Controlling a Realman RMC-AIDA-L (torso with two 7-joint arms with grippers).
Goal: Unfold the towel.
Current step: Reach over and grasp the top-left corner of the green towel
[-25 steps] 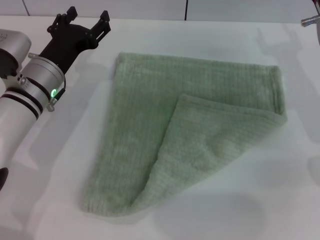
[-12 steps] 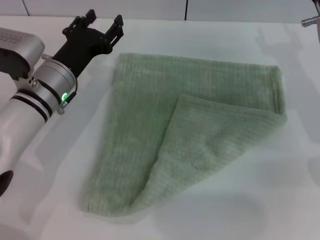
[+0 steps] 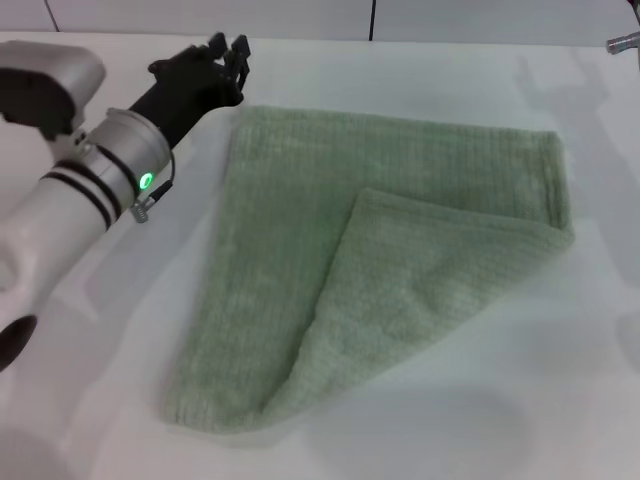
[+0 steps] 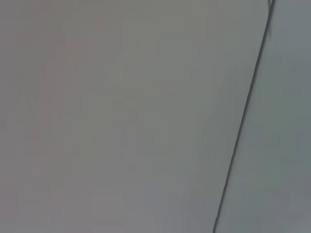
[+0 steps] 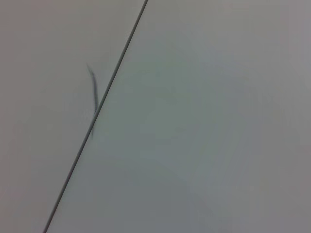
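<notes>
The pale green towel (image 3: pixel 300 190) lies on the white table (image 3: pixel 420 440) in the head view. Its near right part is folded over into a triangular flap (image 3: pixel 420 290), with the flap's point toward the towel's middle. My left gripper (image 3: pixel 228 48) is black and hovers just beyond the towel's far left corner, a little to its left. The silver left arm (image 3: pixel 60 200) reaches in from the near left. Both wrist views show only a plain grey surface with a thin dark seam (image 4: pixel 243 111), and no towel.
A small metal part (image 3: pixel 622 42) juts in at the far right edge of the head view. A tiled wall with a dark joint (image 3: pixel 372 18) bounds the table's far side. Bare tabletop surrounds the towel.
My left arm has swung right and toward the towel's far left corner, and its wrist has turned. The towel has not moved.
</notes>
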